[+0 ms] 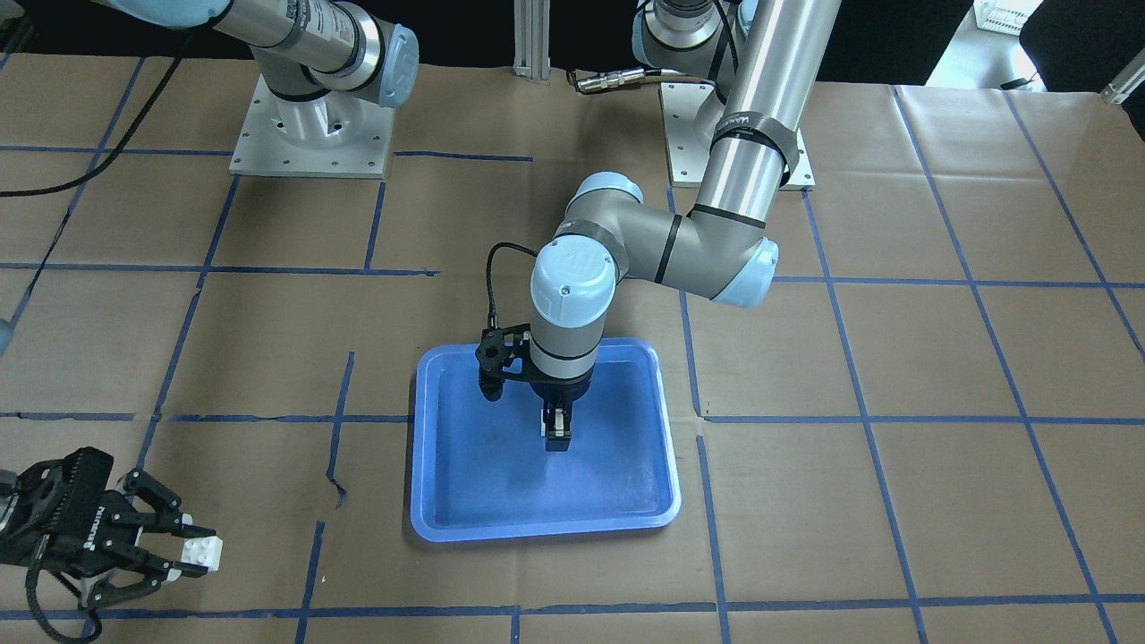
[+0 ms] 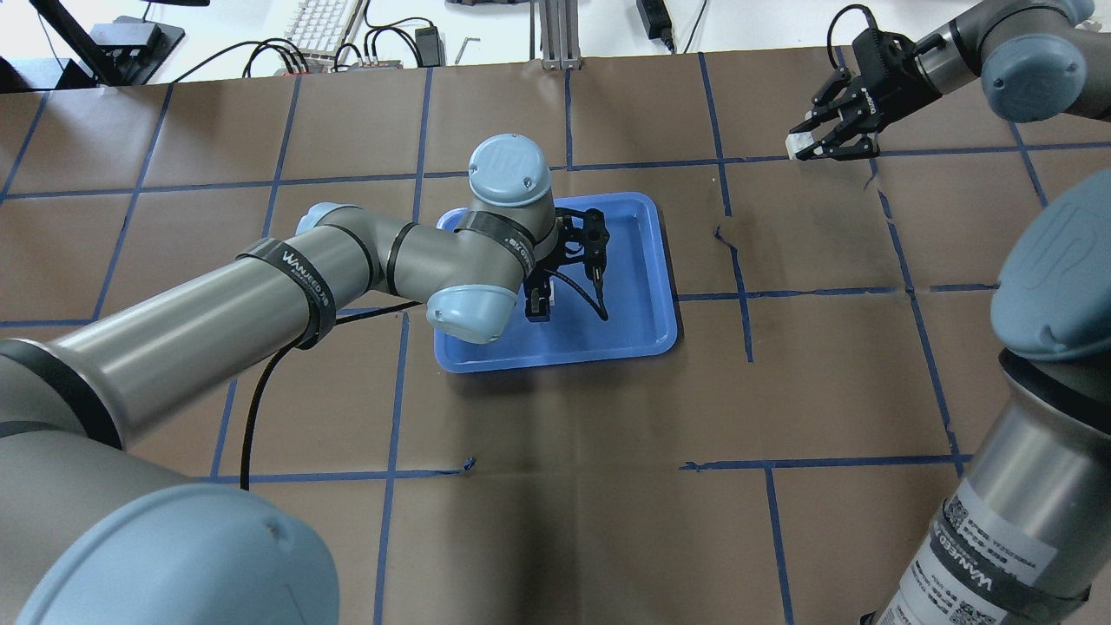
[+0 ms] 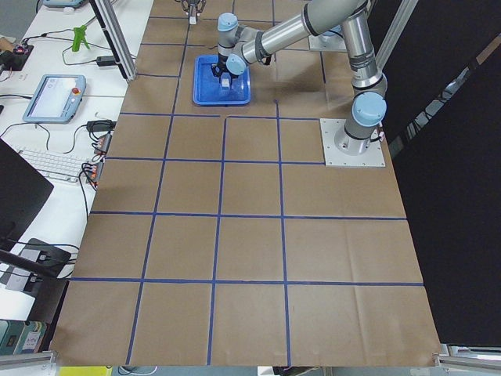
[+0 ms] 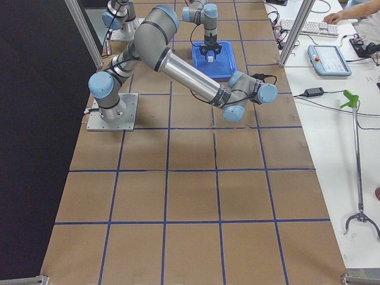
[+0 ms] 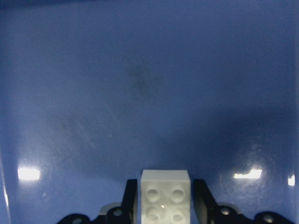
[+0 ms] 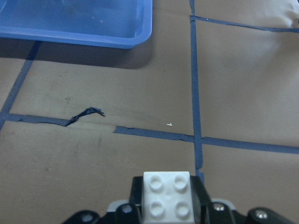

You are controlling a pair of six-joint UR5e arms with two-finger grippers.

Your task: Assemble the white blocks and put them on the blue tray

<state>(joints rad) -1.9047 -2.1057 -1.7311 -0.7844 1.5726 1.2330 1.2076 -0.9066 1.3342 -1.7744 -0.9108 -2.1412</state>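
Note:
The blue tray lies mid-table; it also shows in the overhead view. My left gripper points straight down over the tray's middle, opening to let go of a white block with four studs, just above the tray floor. My right gripper is far from the tray, low over the brown paper, near the table edge farthest from the robot's base. It is shut on the second white block, which shows in the overhead view too. The two blocks are apart.
The table is covered in brown paper with a blue tape grid. A torn strip of tape lies between the right gripper and the tray's edge. The arm bases stand at the robot's side of the table.

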